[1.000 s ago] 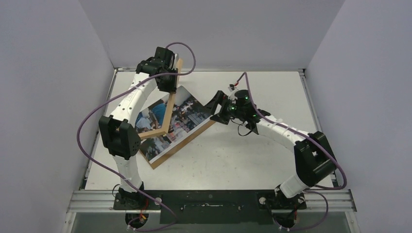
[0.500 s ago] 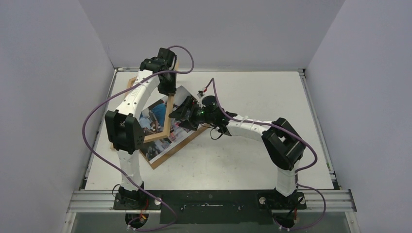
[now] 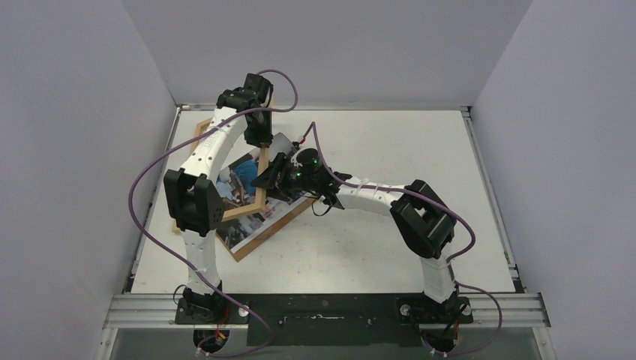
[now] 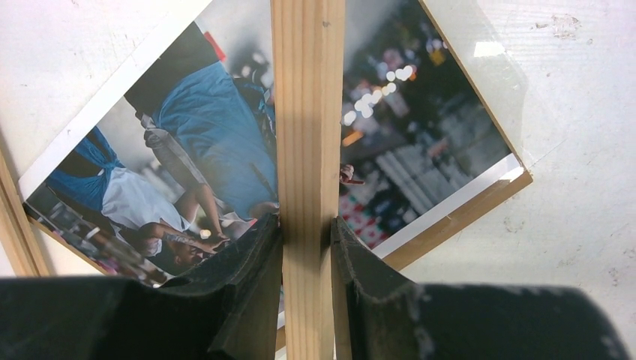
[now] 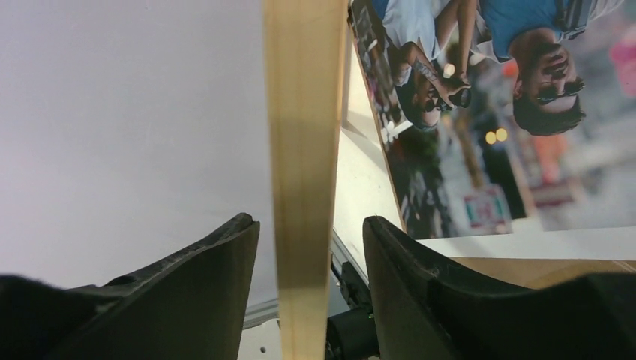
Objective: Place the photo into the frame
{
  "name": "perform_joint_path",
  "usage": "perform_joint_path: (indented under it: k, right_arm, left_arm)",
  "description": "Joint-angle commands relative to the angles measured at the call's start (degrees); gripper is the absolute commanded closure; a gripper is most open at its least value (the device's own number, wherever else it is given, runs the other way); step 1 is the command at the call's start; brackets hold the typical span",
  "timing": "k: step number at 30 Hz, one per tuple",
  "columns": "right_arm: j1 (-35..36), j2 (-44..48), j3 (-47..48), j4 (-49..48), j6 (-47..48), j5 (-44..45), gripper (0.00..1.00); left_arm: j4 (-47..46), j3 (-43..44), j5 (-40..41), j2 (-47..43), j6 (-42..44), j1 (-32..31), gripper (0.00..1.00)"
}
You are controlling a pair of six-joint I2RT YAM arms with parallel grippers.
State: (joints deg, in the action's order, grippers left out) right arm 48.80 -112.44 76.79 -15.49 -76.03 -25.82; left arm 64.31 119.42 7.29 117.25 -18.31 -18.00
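White table (image 3: 390,247) with plain grey walls (image 3: 67,112) on three sides. Its top is flat and a bit scuffed.

The photo (image 4: 202,127) lies flat on the left half of the table, turned at a slant. It is shiny, with a thin white edge, and it shows a person in a blue shirt. Under it is a flat brown board (image 4: 465,214), which sticks out along the photo's edge.

The frame (image 4: 307,97) is made of thin bars of pale wood with fine lines in the grain. It is not flat on the table. It is tipped up over the photo, and one bar crosses the middle of the photo.

The left arm goes up from the near left side, bends at the elbow and reaches to the far side, with its wrist turned down. The left gripper (image 4: 306,225) pinches that bar, and its black fingers (image 4: 251,277) press on both sides of the wood.

The right arm starts at the near right side, bends and stretches low across to the left. The right gripper (image 5: 311,225) has a bar of the frame between its fingers (image 5: 210,285). They are spread apart, with a small gap showing on each side of the bar.
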Motion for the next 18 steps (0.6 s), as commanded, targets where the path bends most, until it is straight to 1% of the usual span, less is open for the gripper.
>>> perform_joint_path:
  k: [1, 3, 5, 6, 7, 8, 9, 11, 12, 14, 15, 17, 18]
  right_arm:
    - [0.3, -1.6, 1.8, -5.5, -0.3, 0.1, 0.49]
    - [0.2, -1.8, 1.9, -6.5, 0.1, 0.0, 0.52]
    - [0.2, -2.0, 2.2, -7.1, 0.6, -0.1, 0.59]
    - [0.2, -2.1, 2.6, -7.3, 1.1, -0.2, 0.64]
    - [0.3, -2.0, 2.9, -7.4, 2.0, -0.3, 0.74]
    - [0.3, -1.8, 3.3, -6.6, 3.8, -0.1, 0.91]
    - [0.2, -1.3, 3.8, -4.8, 6.3, 0.4, 0.98]
    - [0.5, 0.3, 4.5, -0.8, 11.9, 1.5, 1.00]
    - [0.5, 1.3, 4.8, 1.2, 14.9, 1.9, 1.00]
    - [0.6, 3.3, 5.4, 4.5, 19.9, 2.5, 1.00]
    - [0.5, 4.2, 5.5, 5.0, 21.8, 2.6, 1.00]
    - [0.5, 5.5, 5.5, 5.4, 24.7, 1.3, 1.00]
    - [0.5, 6.2, 5.7, 5.5, 25.6, 0.2, 1.00]
  left_arm:
    - [-0.6, 4.0, 0.4, -0.5, -1.8, 0.3, 1.00]
    - [-0.7, 4.0, 0.0, -0.8, -2.2, 0.5, 1.00]
    - [-0.7, 3.9, -0.5, -1.1, -2.6, 0.7, 1.00]
    - [-0.7, 3.9, -0.7, -1.3, -2.9, 0.8, 1.00]
    - [-0.8, 3.9, -1.0, -1.6, -3.1, 0.8, 1.00]
    - [-0.9, 3.9, -1.4, -1.9, -3.1, 0.9, 1.00]
    - [-0.9, 4.2, -2.5, -2.1, -3.0, 1.1, 1.00]
    - [-1.6, 4.2, -3.5, -3.1, -2.6, 1.2, 0.98]
    - [-2.0, 4.2, -3.5, -3.7, -2.5, 1.2, 0.88]
    - [-2.7, 4.2, -3.3, -5.1, -2.2, 1.4, 0.58]
    - [-3.0, 4.3, -3.2, -5.9, -2.2, 1.6, 0.46]
    - [-3.3, 5.0, -3.7, -7.4, -2.3, 2.1, 0.27]
    - [-3.2, 5.9, -4.3, -8.0, -2.1, 2.5, 0.21]
